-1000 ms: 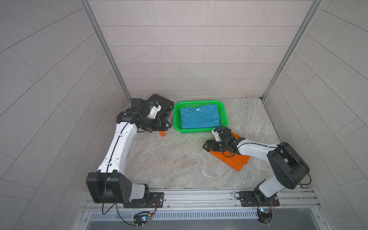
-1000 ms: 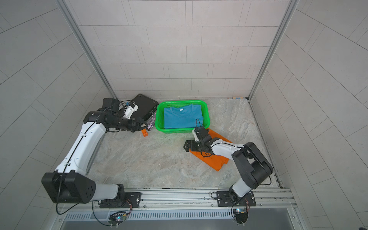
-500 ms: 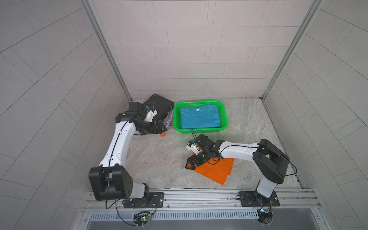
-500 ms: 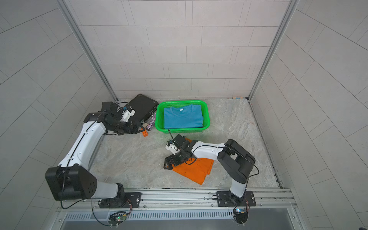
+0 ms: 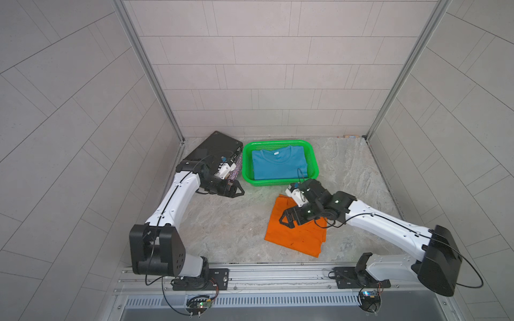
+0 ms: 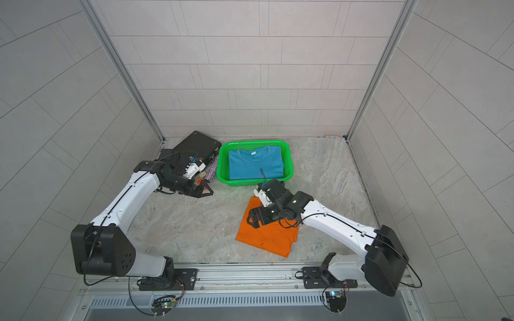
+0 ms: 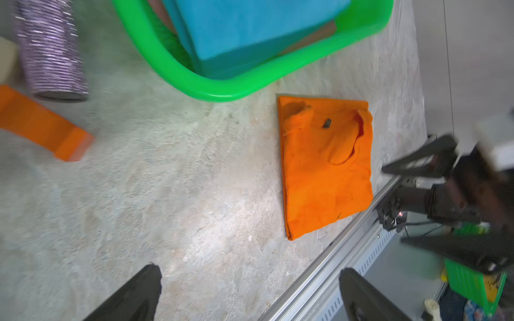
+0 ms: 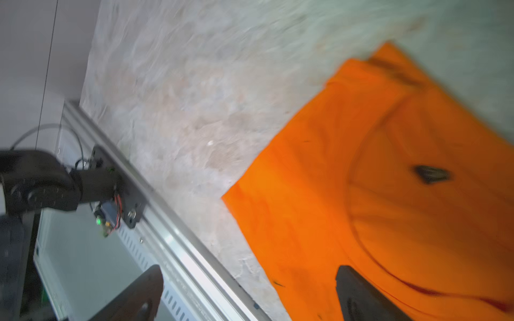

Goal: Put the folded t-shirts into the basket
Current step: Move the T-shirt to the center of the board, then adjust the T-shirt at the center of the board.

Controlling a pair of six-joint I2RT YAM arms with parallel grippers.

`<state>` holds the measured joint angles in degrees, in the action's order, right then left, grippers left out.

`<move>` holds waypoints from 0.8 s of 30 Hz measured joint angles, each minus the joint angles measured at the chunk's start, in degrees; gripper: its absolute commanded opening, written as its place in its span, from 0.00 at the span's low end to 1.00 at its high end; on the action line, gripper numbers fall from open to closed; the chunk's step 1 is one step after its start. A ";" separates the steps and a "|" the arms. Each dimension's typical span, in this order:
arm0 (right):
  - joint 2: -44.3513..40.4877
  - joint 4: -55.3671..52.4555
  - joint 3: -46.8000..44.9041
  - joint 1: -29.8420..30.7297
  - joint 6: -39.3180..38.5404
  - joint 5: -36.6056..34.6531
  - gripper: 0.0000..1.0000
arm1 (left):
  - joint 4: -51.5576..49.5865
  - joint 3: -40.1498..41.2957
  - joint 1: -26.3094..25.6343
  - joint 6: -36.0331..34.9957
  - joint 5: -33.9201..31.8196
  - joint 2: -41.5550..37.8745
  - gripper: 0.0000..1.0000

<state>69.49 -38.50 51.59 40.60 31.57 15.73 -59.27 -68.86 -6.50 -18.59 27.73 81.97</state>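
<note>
**Near field.** The orange t-shirt [image 5: 294,239] is lying flat on the bench [image 5: 230,222] just beyond the front rail. It is folded into a rectangle whose long axis is running from the rail toward the basket, with the far end leaning slightly to the robot's right.

**Over the shirt.** The right tool [image 5: 288,218] is hanging above the shirt's far-left part, with its jaws released, spread wide and holding nothing. In the right wrist view one finger [image 8: 361,294] is showing over the orange cloth and the other is showing off its edge, so the tool is straddling that edge rather than the middle. The fingertips are not touching the cloth.

**Middle field.** Just past the shirt's far edge, the basket [image 5: 278,183] is sitting with the teal t-shirt [image 5: 278,164] inside. A sliver of what appears to be the pink t-shirt [image 7: 325,30] is showing beneath the teal one.

**Far left.** The left tool [image 5: 235,191], also released and empty, is hovering near the basket's near-left corner, well apart from the orange shirt. The black case [image 5: 214,147] is lying behind it.

**Judgement.** The right arm is standing nearer, and the coming move is turning on handling the shirt where it is lying.
</note>
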 measured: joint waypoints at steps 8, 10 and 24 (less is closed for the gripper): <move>-3.96 -1.68 -11.45 -18.16 3.39 1.11 0.96 | 2.10 3.72 -13.77 -4.70 -3.02 3.26 1.00; -2.23 -1.14 -10.93 -19.37 3.37 2.58 0.95 | 2.97 4.37 -15.61 -5.14 -3.91 4.90 1.00; 9.40 7.89 -10.75 -23.56 3.21 5.44 0.97 | 7.37 6.86 -22.27 -6.58 -10.56 10.80 1.00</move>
<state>78.89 -30.61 40.84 17.04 34.79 21.17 -51.90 -62.00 -28.77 -25.17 17.17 92.77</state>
